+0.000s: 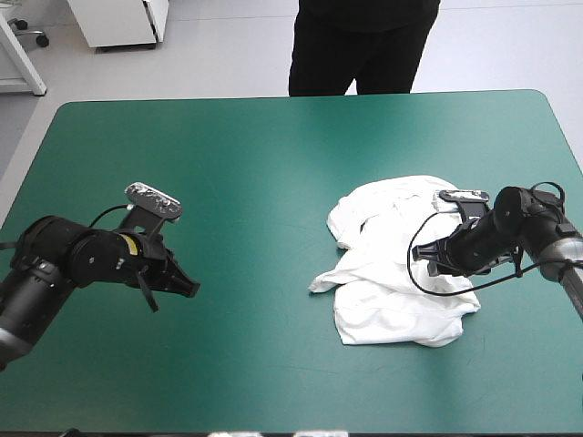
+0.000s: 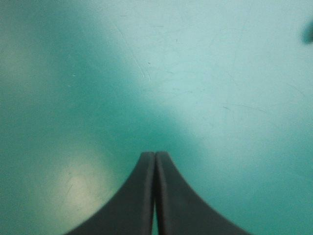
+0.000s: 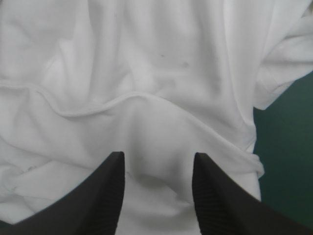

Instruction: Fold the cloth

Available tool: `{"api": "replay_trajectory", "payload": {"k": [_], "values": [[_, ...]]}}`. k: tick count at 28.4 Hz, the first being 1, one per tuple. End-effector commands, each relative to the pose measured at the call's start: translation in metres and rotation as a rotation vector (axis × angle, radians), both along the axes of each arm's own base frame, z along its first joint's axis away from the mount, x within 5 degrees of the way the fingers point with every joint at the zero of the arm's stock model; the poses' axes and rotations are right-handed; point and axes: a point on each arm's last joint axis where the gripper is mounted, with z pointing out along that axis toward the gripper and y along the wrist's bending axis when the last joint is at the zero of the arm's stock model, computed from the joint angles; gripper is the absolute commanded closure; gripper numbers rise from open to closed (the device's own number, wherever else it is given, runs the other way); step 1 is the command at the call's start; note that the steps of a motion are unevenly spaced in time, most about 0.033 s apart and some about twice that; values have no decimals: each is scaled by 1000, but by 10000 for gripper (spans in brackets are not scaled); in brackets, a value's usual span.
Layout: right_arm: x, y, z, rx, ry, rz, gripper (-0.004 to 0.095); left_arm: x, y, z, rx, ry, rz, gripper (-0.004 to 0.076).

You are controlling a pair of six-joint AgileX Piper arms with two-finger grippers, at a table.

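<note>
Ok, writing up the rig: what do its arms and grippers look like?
The left arm and right arm are black, thick and rounded; the left shows a yellow mark near its wrist. The left gripper and right gripper each have two broad black fin-shaped fingers; the right's look ribbed.

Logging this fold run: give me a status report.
Left gripper shut, over teal-green cover. Right gripper open, over the crumpled T-shirt. Nothing in the way.
</note>
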Motion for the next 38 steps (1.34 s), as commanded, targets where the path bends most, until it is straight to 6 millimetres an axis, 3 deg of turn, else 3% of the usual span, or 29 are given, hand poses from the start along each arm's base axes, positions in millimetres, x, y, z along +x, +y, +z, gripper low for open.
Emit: {"api": "replay_trajectory", "payload": {"k": [1,5,9,11,15,18,24,31,38], "values": [[-2,2,15,19,-46,8,494,-23,10,24,-43,-57,30,733],[0,2,15,18,-65,9,469,-45,19,35,-57,-86,32,733],[9,2,31,17,-151,16,300,-54,23,40,-75,-112,41,733],[13,2,41,12,-194,15,261,-55,22,40,-88,-107,53,733],[20,4,59,-14,-273,37,254,-54,22,40,-91,-110,52,733],[23,17,64,-99,-318,115,254,-54,22,40,-95,-119,52,733],[43,39,45,-169,-294,146,254,-54,22,40,-96,-114,56,733],[78,46,9,-198,-186,147,254,-54,22,40,-106,-108,74,733],[97,52,-24,-201,-98,145,256,-54,22,40,-108,-107,78,733]]}}
